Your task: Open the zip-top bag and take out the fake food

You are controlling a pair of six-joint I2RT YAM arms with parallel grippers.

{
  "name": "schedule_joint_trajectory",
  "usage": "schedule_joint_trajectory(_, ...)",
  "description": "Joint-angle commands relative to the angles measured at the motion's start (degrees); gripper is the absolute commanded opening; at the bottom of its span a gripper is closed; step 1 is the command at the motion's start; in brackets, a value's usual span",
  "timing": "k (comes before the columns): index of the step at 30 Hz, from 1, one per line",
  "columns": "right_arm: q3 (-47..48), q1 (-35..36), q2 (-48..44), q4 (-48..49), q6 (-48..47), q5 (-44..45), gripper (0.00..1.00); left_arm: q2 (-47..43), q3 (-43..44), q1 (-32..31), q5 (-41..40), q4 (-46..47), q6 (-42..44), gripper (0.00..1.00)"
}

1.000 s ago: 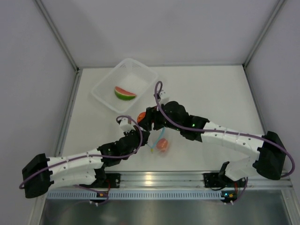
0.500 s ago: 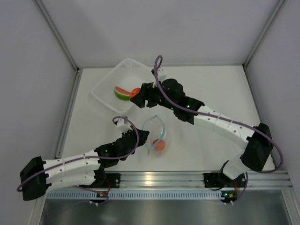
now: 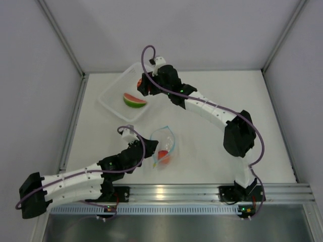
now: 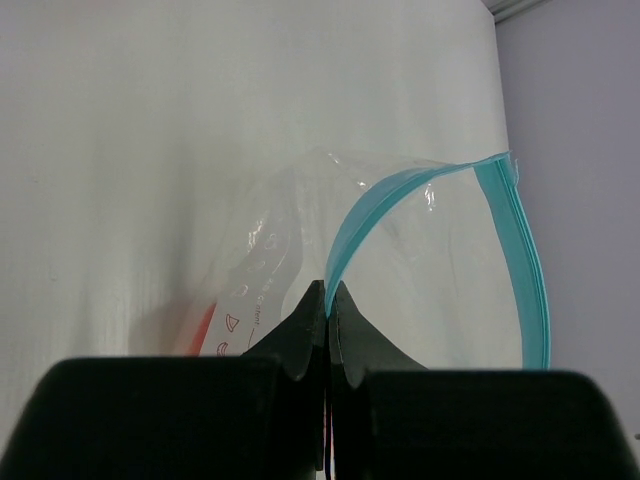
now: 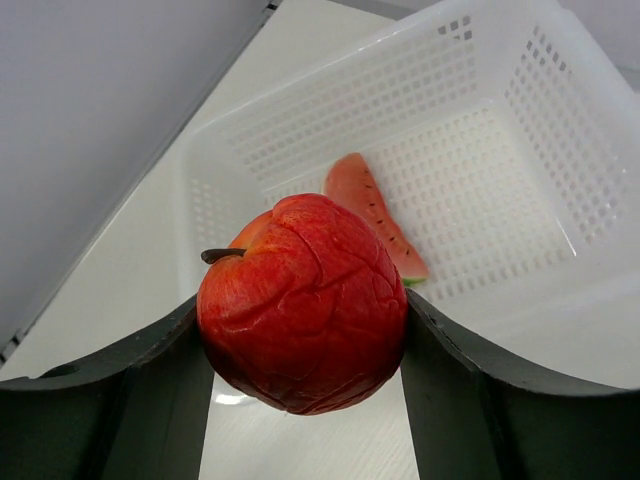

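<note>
One wedge [image 5: 375, 215] in basket [image 5: 520, 150]; I clamp red fruit [image 5: 300, 305] in right gripper [image 5: 305, 335]; left gripper [image 4: 327, 296] pinches zip-top bag [image 4: 440, 260], third fruit [image 3: 163, 156] inside.

The white table [image 3: 267, 101] carried two things: a white mesh basket [image 3: 112, 95] at about ten o'clock, by the far left corner, and a clear zip-top bag [image 3: 166, 138] just off centre toward seven o'clock, well apart from the basket.

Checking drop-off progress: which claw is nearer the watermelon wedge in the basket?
Right. The right claw, holding the red fruit, hangs by the basket near the watermelon wedge; the left claw pinches the zip-top bag outside it.
</note>
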Motion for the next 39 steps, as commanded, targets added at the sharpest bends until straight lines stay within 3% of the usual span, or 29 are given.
schedule_joint_trajectory(1,6.4,-1.7,6.2,-1.4,-4.8,-1.8,0.36,-1.7,-0.2,-0.2,-1.1,-1.2,-0.2,0.00)
schedule_joint_trajectory(5,16.0,-2.5,14.7,-5.8,-7.4,-1.8,0.38,-3.2,-1.0,-0.2,0.2,-1.4,-0.1,0.00)
schedule_joint_trajectory(11,20.6,-3.4,21.3,-7.1,-9.6,-1.0,0.47,-4.8,-1.4,-0.2,-0.1,-2.5,0.5,0.00)
schedule_joint_trajectory(15,22.5,-3.8,23.7,-8.2,-11.0,-1.0,0.64,-5.5,-1.7,-0.3,0.1,-2.5,0.9,0.00)
schedule_joint_trajectory(16,22.7,-3.9,23.7,-8.5,-11.1,-0.9,0.78,-5.5,-1.7,-0.2,0.2,-2.5,0.9,0.00)
schedule_joint_trajectory(19,22.9,-3.8,23.3,-8.7,-11.9,-0.5,0.97,-5.4,-1.7,-0.2,0.4,-4.1,1.0,0.00)
schedule_joint_trajectory(20,23.0,-3.7,23.1,-8.7,-12.3,-0.4,1.00,-5.4,-1.7,-0.2,0.5,-4.0,0.9,0.00)
schedule_joint_trajectory(27,20.9,-3.9,16.7,-8.4,-13.7,0.9,0.99,-5.2,-1.7,-0.2,1.0,-4.1,0.9,0.00)
schedule_joint_trajectory(33,8.3,-3.9,2.8,-2.3,-13.2,5.9,1.00,-3.8,-0.3,-0.2,1.3,-4.1,1.8,0.00)
schedule_joint_trajectory(39,0.6,-4.0,-8.5,-6.4,-10.4,3.5,0.99,-2.3,0.9,-0.2,1.2,-4.0,1.9,0.00)
